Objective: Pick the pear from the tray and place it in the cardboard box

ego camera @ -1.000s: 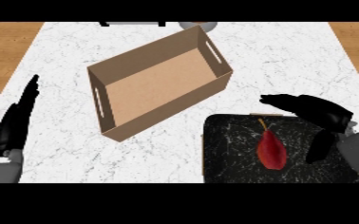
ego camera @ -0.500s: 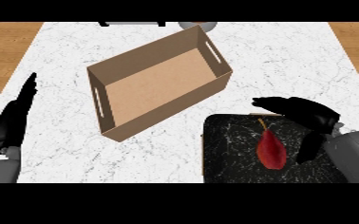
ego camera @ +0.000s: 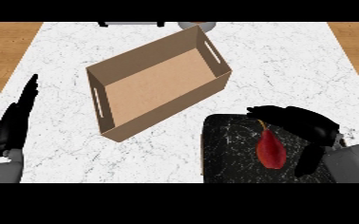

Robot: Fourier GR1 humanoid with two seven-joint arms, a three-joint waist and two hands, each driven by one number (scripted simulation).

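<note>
A dark red pear (ego camera: 270, 148) lies on the black tray (ego camera: 228, 152) at the lower right, stem pointing away from me. My right hand (ego camera: 310, 125) hovers over the tray's far right part, fingers spread and reaching past the pear's stem, thumb (ego camera: 308, 160) down at the pear's right; it holds nothing. The open cardboard box (ego camera: 155, 84) sits tilted in the middle of the counter, nothing in it. My left hand (ego camera: 17, 118) rests at the left edge, fingers straight and pointing up.
The white marble counter (ego camera: 280, 61) runs to wooden strips at both sides. A grey round object (ego camera: 195, 25) and a dark fixture (ego camera: 129, 23) sit at the far edge behind the box.
My right hand has moved left and slightly down over the tray, closer to the pear, with the thumb now beside the fruit. The left hand has edged a little rightward.
</note>
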